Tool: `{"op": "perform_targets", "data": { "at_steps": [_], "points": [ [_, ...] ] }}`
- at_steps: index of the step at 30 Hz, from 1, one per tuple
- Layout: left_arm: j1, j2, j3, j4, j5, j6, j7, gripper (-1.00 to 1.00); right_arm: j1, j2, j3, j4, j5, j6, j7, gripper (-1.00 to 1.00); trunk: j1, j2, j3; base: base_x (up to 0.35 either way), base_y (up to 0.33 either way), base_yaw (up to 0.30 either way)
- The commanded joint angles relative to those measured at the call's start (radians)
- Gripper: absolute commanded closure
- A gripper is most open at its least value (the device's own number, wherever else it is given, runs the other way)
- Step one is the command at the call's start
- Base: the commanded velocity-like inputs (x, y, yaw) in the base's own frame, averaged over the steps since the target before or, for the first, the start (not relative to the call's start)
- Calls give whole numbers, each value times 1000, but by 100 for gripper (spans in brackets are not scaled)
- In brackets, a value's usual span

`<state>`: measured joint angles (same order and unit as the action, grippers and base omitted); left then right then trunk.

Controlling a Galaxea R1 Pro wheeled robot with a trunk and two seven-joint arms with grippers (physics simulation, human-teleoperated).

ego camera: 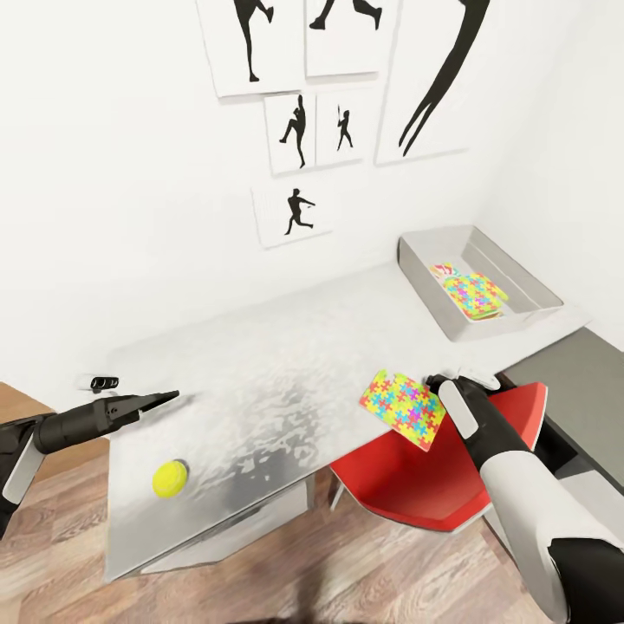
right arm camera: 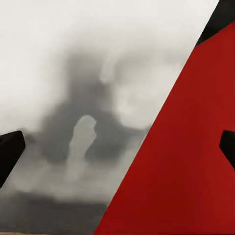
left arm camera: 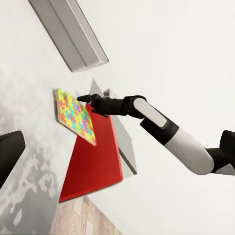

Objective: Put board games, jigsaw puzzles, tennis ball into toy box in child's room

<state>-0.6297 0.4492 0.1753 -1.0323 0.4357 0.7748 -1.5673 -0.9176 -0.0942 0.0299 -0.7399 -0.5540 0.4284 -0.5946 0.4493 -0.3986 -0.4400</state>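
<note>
1. My right pincer [ego camera: 431,382] sat at the near-right edge of the bench [ego camera: 286,364], right against the corner of a jigsaw puzzle [ego camera: 403,408]. In the left wrist view its tip met that corner, but I could not tell whether the jaws were closed on the sheet or only touching it.
2. That puzzle lay partly overhanging the bench edge above a red chair [ego camera: 433,485]. I judged it thin, light and rather stiff, with interlocked pieces that might separate; the overhanging edge looked the best place to pinch it.
3. The toy box [ego camera: 433,299] stood at the far-right end of the bench, with a second jigsaw puzzle [ego camera: 472,293] already inside and a little more colour showing beside it that I could not identify.
4. The bare bench between puzzle and box gave open room, though the box's near wall would need clearing.
5. My left pincer [ego camera: 165,398] hovered over the bench's left end, jaws wide open and holding nothing, near the tennis ball [ego camera: 170,477], which lay close to the front edge and, I judged, would roll easily.
</note>
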Motion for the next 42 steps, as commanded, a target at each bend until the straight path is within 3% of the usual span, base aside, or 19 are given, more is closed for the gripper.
{"op": "perform_targets", "data": {
  "at_steps": [1,42],
  "points": [
    [-1,0,0,0,0,11,-4,-100,0,0,4,22,-27,3,-5,-100,1,-1,-2,-51,13,0],
    [-1,2,1,0,1,11,-4,-100,0,1,10,22,-27,3,-5,-100,1,-1,-2,-40,53,0]
  ]
}}
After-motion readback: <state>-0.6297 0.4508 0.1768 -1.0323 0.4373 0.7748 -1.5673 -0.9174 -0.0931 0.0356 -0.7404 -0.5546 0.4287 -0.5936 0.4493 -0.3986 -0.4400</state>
